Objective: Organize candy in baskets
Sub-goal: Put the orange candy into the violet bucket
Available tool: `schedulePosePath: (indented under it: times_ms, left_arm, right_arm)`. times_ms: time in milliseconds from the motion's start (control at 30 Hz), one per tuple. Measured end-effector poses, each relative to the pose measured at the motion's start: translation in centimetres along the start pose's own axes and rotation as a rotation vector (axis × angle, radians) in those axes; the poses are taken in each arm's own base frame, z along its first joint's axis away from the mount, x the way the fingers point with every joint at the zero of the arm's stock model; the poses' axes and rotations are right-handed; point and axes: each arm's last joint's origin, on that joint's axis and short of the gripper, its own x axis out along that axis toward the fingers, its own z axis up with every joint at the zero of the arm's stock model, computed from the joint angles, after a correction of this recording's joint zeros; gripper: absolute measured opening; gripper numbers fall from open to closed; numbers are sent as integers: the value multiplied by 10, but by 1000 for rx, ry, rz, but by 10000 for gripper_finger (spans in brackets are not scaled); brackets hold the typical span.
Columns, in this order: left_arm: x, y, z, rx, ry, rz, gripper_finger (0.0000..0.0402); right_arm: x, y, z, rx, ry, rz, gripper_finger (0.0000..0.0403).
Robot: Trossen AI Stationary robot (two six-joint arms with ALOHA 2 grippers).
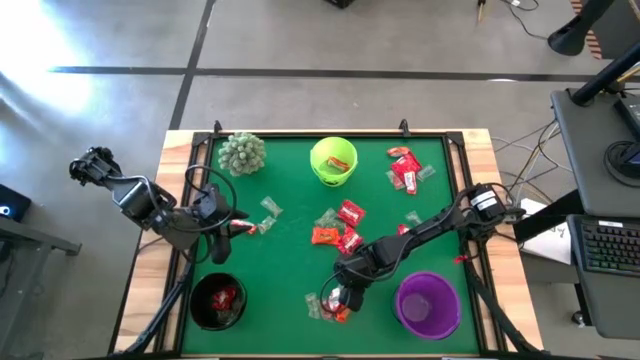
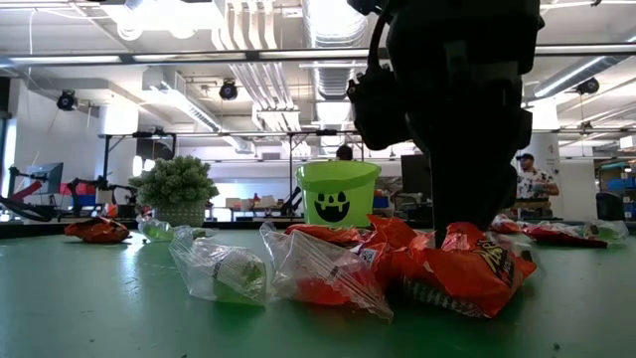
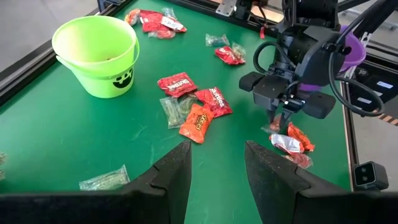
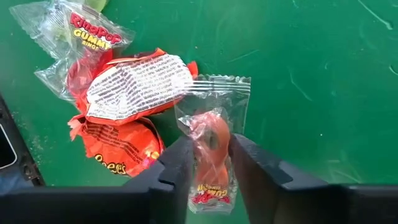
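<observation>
Right gripper (image 4: 208, 163) is down on the green table (image 1: 290, 250), just beside the purple basket (image 1: 428, 304). Its fingers are narrowed around a clear-wrapped red gummy candy (image 4: 211, 146); whether they actually press it cannot be told. Touching that piece: a red and an orange wrapped sweet. More candy lies scattered farther from the purple basket, toward the lime green basket (image 1: 333, 161). Left gripper (image 1: 238, 226) hovers partly open, empty, well away, near the black basket (image 1: 217, 301).

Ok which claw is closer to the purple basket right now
Right. The right claw is down on the candy pile just beside the purple basket. The left claw hovers far across the mat, near the black basket.
</observation>
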Motion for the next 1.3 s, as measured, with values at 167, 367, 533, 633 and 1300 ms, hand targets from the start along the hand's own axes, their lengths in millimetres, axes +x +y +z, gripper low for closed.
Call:
schedulePosePath:
  times_ms: [167, 367, 533, 633, 1300]
  left_arm:
    - [0, 0, 0, 0, 0, 0, 132]
    - [0, 0, 0, -1, -1, 0, 132]
    - [0, 0, 0, -2, -2, -1, 132]
    - [0, 0, 0, -2, -2, -2, 132]
    - [2, -2, 0, 2, 2, 3, 132]
  right_arm:
    - [0, 0, 0, -1, 2, 1, 20]
    - [-5, 1, -1, -1, 3, 13, 9]
    - [-32, 13, 2, -10, -33, 54, 9]
    - [-56, 20, 1, -13, -37, 47, 9]
    - [-212, 37, -74, 45, -241, -28, 9]
